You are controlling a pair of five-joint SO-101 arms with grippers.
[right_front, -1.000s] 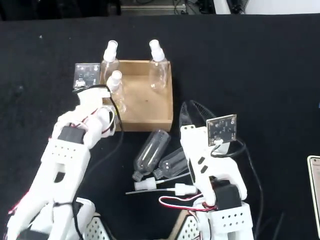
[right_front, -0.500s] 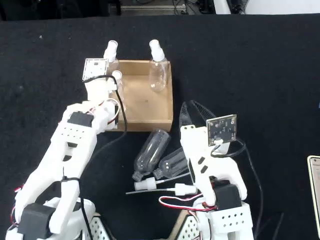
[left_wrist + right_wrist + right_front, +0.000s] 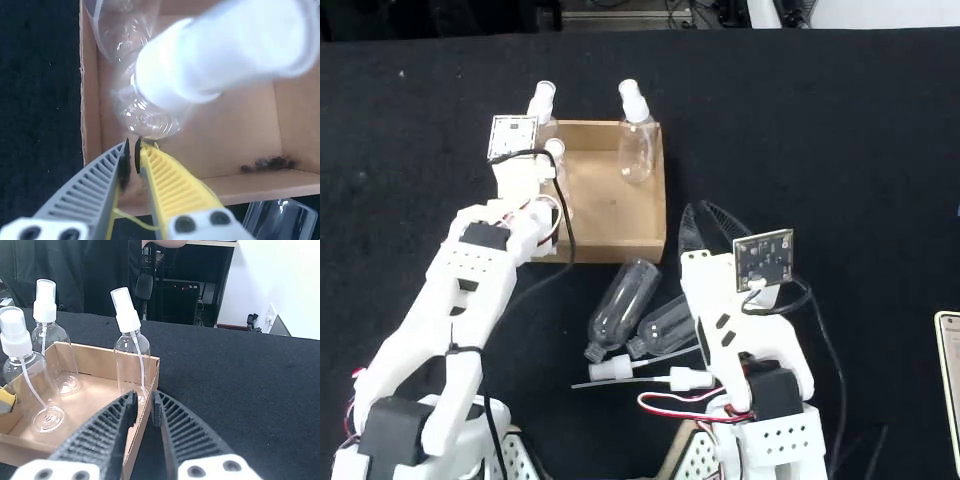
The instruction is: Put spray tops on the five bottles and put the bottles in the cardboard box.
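Three bottles capped and boxed, two left to do.
Left gripper (image 3: pixel 132 150), jaws together on nothing, sits inside the cardboard box (image 3: pixel 620 245) by a capped bottle (image 3: pixel 555 150). Bare bottles (image 3: pixel 620 300) and spray tops (image 3: pixel 610 370) lie in front of the box. Right gripper (image 3: pixel 143 402), jaws near-closed and empty, is beside the box corner. Next is probably grabbing a bottle, so the jaws must open.

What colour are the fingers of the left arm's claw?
The left claw is grey on one side, yellow on the other; the left wrist view shows it best.
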